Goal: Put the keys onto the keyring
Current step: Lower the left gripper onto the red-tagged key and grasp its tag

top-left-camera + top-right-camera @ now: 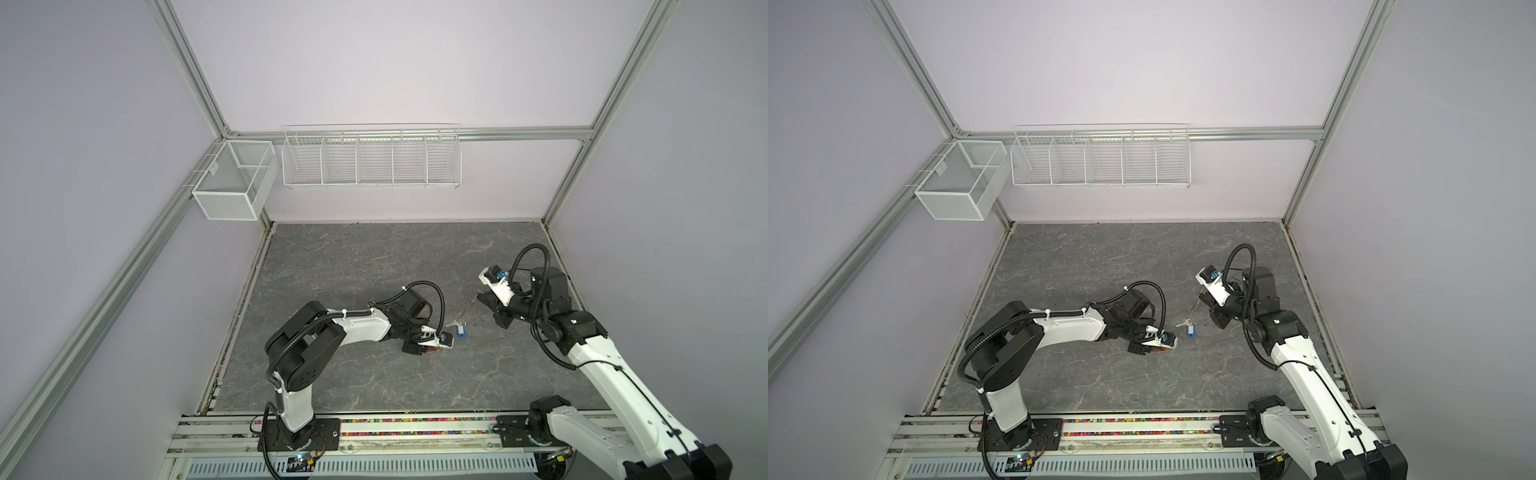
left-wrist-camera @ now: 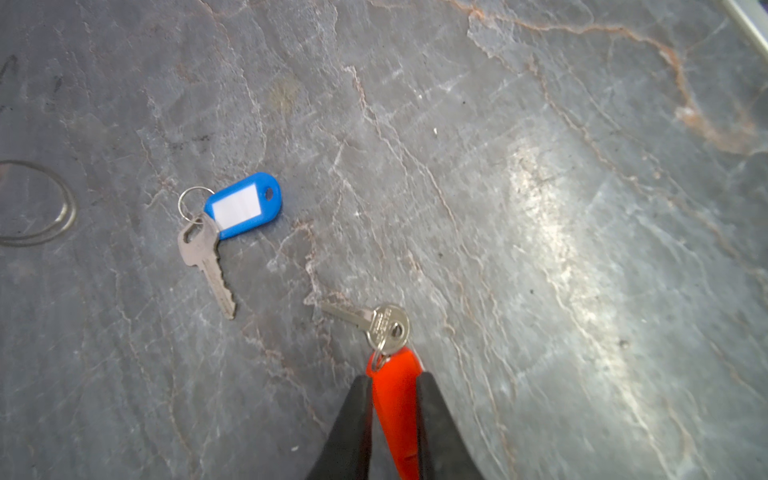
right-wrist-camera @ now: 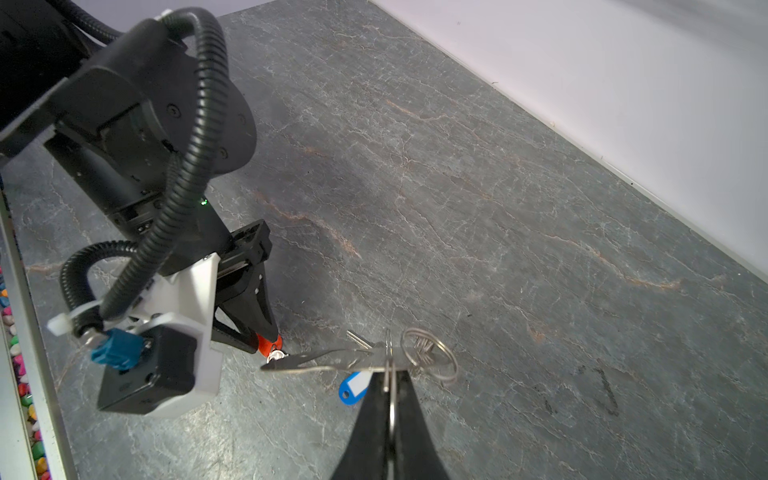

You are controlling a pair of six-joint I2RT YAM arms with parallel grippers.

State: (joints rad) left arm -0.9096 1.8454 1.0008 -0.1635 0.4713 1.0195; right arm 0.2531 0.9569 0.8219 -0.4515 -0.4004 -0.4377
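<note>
With the left gripper (image 2: 395,378) pinching the red key (image 2: 386,328) by its tag (image 2: 397,403) so it juts free, I have the right gripper (image 3: 389,376) closed tight on the keyring (image 3: 328,359) to steady it for threading, while the blue key (image 2: 208,257) lies on the table (image 2: 540,249) between them.

I am working in a robot test cell, a lab set-up built for bench trials. Aluminium frame posts (image 1: 195,83) box it in, with plain lilac wall panels (image 1: 395,62) between them. Two white-and-black arms, the left arm (image 1: 361,328) and the right arm (image 1: 602,365), are bolted to a metal rail (image 1: 415,432) at the front edge, above a slotted cable duct (image 1: 374,467). The tabletop (image 1: 374,257) is one slate-patterned sheet. A white wire rack (image 1: 372,166) and a mesh basket (image 1: 232,187) hang from the frame at the back. A wrist camera (image 3: 145,374) rides on the left arm.
</note>
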